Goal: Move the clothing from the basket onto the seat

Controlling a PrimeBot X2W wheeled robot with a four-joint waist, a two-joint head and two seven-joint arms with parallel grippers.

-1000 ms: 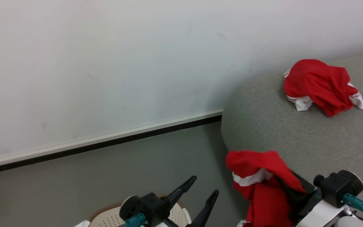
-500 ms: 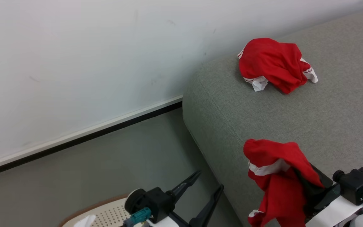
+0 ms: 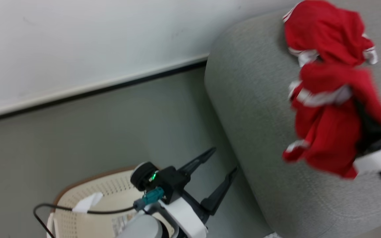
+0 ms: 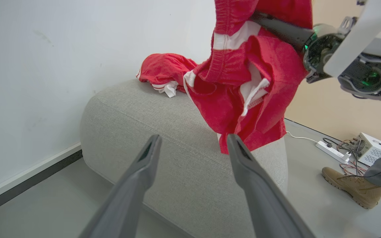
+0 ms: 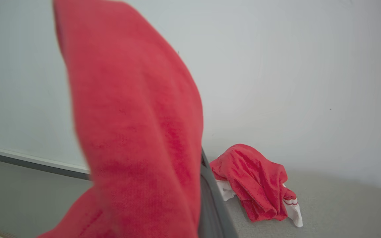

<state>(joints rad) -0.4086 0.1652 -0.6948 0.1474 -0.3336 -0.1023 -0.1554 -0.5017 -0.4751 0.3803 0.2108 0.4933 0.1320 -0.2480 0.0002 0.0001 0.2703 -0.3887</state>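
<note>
red garment looks soft and light, hanging limp over the sofa. right gripper clamped on a bunched fold. left gripper wide, empty.

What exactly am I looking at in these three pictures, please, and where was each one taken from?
It is a wheeled robot with two arms, each ending in a two-fingered pincer. One picture looks down from its head; the other two come from cameras on its wrists, looking along the fingers. The right pincer is shut on a red garment, which hangs over the grey sofa. A second red garment lies crumpled on the sofa near the wall. The left pincer is open and holds nothing, near the cream basket on the floor.
</note>
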